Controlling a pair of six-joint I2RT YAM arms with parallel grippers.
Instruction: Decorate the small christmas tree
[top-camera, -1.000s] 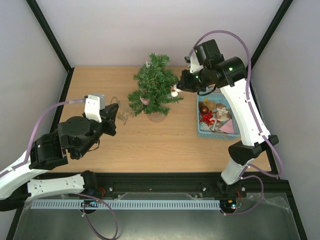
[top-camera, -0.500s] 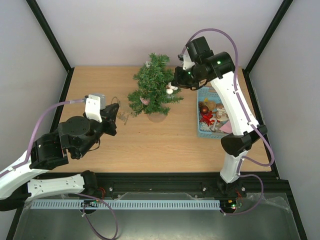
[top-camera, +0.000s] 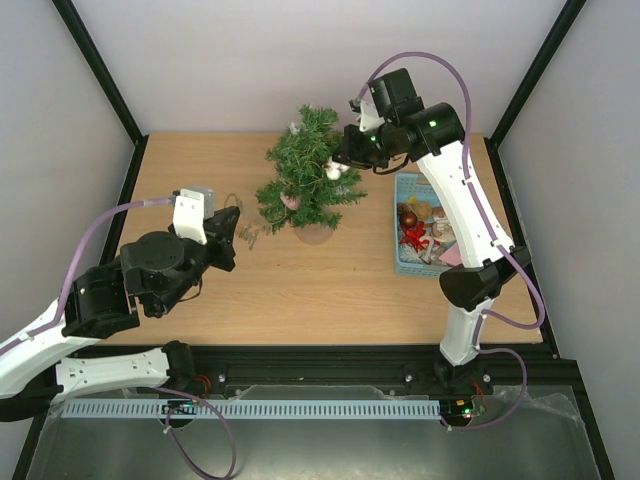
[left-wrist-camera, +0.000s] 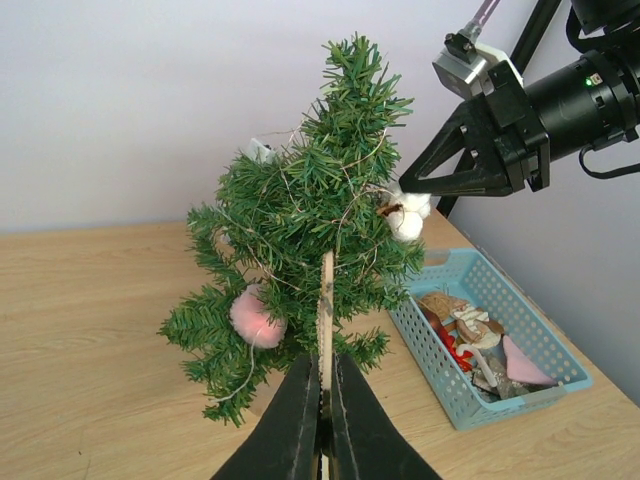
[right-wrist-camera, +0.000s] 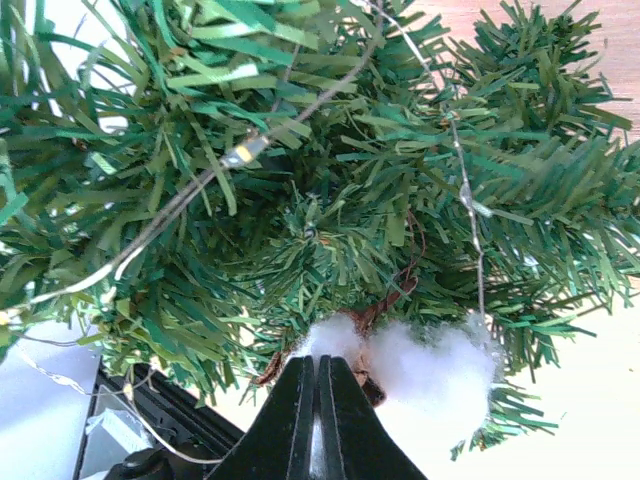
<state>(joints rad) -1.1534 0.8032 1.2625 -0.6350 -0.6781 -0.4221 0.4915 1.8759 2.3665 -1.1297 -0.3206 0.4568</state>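
1. Green needles fill the right wrist view. The small christmas tree (right-wrist-camera: 380, 200) stands directly ahead of the right gripper (right-wrist-camera: 313, 368), with branches spreading above and to both sides of the fingertips.
2. The right gripper's fingers are pinched together on a white cotton ornament (right-wrist-camera: 425, 375). Fluff bulges on either side of the tips, mostly to their right, and a brown stem sits right at the tips. The ornament is pressed against the tree's right-side branches, well below the top sprig.
3. The left gripper (left-wrist-camera: 322, 372) is clenched on a thin tan stick (left-wrist-camera: 326, 300). The stick rises straight up from between the fingertips and, in the left wrist view, overlaps the middle of the tree.
4. Beyond the left fingertips and apart from them, the tree stands upright on the wooden table (left-wrist-camera: 90, 330). A pink pom-pom (left-wrist-camera: 255, 318) hangs on a low branch, up and to the left of those fingertips. A fine wire strand loops through the needles.
5. To the right of the left fingers, and below the right gripper's tips, sits a light-blue basket (left-wrist-camera: 430, 352). It is just beside the tree without touching it, and it holds a jumble of small ornaments — brown, red, white and pink pieces.
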